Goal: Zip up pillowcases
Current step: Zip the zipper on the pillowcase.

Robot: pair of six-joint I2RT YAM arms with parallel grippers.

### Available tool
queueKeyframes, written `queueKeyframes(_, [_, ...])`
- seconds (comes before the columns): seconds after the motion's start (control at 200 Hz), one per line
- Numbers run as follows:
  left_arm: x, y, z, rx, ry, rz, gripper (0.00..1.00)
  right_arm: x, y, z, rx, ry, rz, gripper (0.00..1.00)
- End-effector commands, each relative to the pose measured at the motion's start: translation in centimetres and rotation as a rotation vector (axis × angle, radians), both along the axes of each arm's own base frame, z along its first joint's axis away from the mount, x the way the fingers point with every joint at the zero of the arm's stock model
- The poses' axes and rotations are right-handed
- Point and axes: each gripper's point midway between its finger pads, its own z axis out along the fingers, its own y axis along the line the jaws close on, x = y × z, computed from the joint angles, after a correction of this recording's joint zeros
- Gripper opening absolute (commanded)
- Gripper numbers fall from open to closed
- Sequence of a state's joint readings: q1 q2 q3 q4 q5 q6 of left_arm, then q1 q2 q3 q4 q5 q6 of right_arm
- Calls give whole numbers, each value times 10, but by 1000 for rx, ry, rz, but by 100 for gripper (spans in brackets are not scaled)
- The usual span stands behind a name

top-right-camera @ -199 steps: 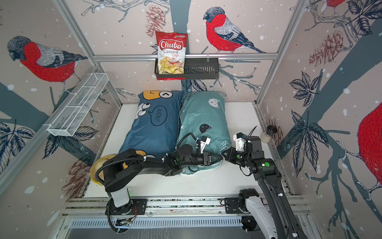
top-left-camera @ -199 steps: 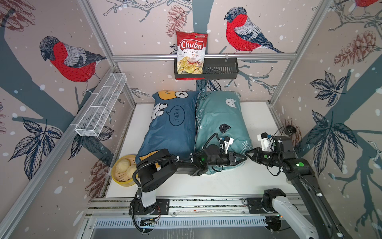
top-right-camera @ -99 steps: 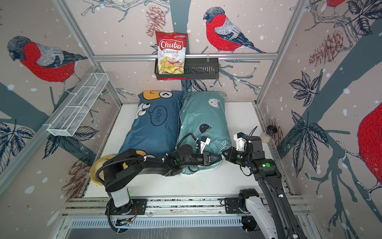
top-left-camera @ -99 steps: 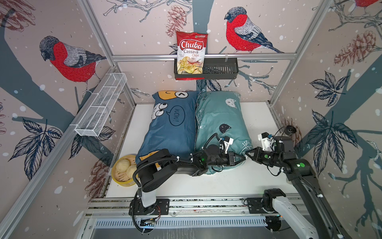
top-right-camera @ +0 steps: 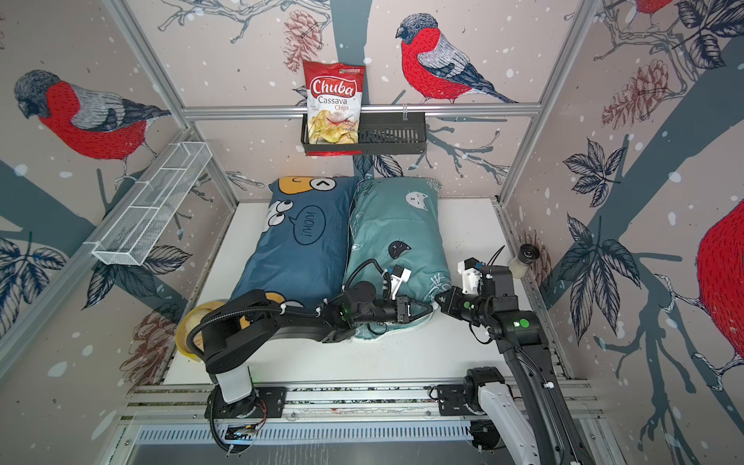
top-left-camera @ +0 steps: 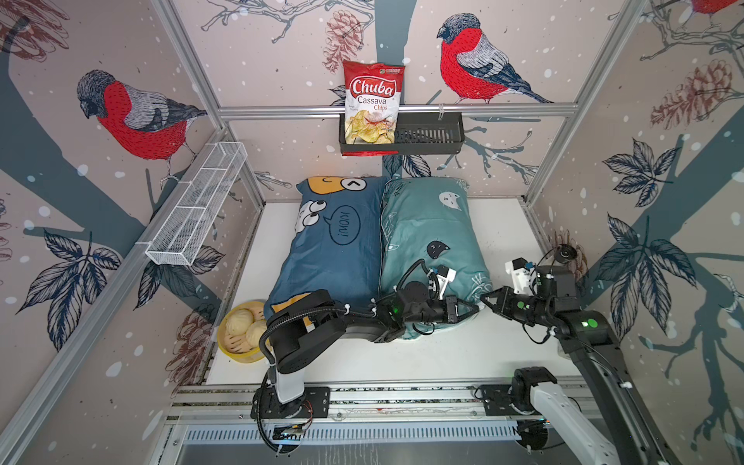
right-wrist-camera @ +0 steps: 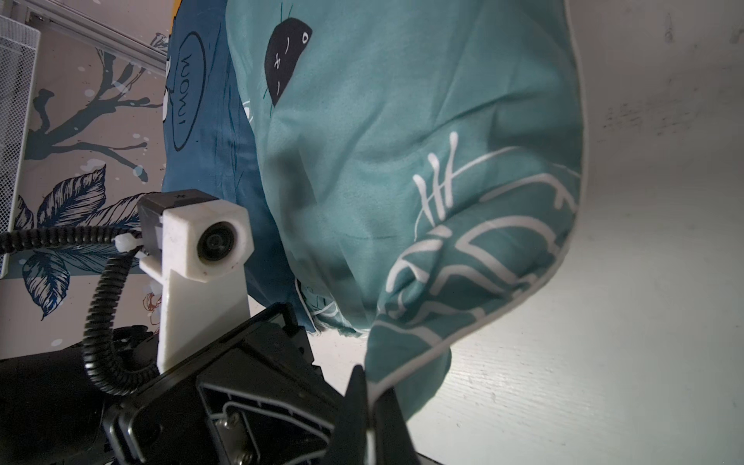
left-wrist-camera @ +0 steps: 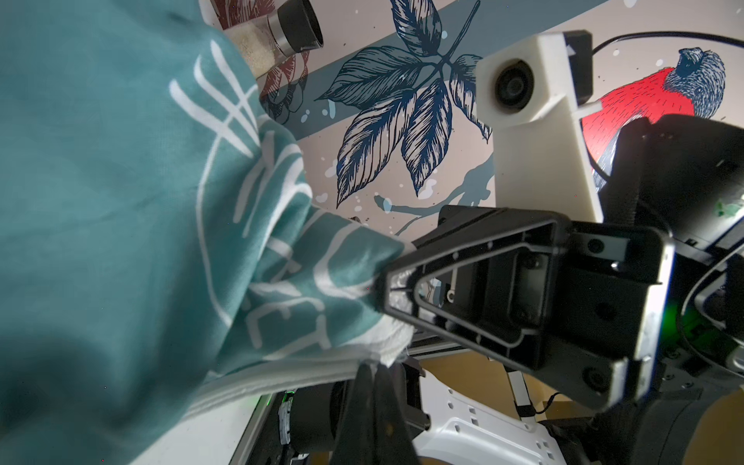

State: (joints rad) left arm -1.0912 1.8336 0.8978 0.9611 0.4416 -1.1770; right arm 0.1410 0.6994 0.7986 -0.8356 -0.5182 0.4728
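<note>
We see a plump, rectangular dark blue pillowcase (top-left-camera: 334, 265) with cartoon faces and a softly creased teal pillowcase (top-left-camera: 426, 225) edged in white piping, lying side by side on the smooth white tabletop (top-left-camera: 443, 354). Our left hand (top-left-camera: 475, 309) is pinched together on the teal pillowcase's piped near edge, and our right hand (top-left-camera: 483, 300) is clamped on its bunched near corner. A black slotted basket (top-left-camera: 430, 137) on the back rail holds a glossy chips bag (top-left-camera: 372, 104). A round yellow bowl (top-left-camera: 237, 356) holds pale buns (top-left-camera: 238, 324).
</note>
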Motion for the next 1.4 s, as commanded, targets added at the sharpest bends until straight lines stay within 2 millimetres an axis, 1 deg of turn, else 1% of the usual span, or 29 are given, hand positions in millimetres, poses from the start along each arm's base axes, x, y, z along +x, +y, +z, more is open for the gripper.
queueKeyframes(0.0, [-1,-2,5,-14,-44,-6,0,7,-7,11,-26,-54,-30,0])
queueKeyframes(0.075, [-2,-3,3,-4,-52,-12,0,9,-12,13,-41,-66,-49,0])
queueKeyframes(0.21, [-4,-1,-5,39,-72,-11,0,12,-22,13,-63,-79,-87,0])
queueKeyframes(0.435, [-6,6,-19,109,-97,-1,0,17,-34,15,-87,-94,-136,0])
queueKeyframes(0.796, [-9,18,-39,190,-117,15,0,21,-48,15,-110,-109,-190,0])
queueKeyframes(0.916, [-12,25,-52,253,-134,22,0,23,-56,14,-133,-114,-221,0])
queueKeyframes(1.016, [-14,33,-64,303,-139,32,0,24,-58,14,-133,-124,-235,0])
queueKeyframes(1.241, [-15,47,-78,381,-155,55,0,28,-65,12,-142,-131,-261,0])
queueKeyframes(1.396, [-14,57,-90,440,-165,72,0,30,-74,13,-176,-137,-291,0])
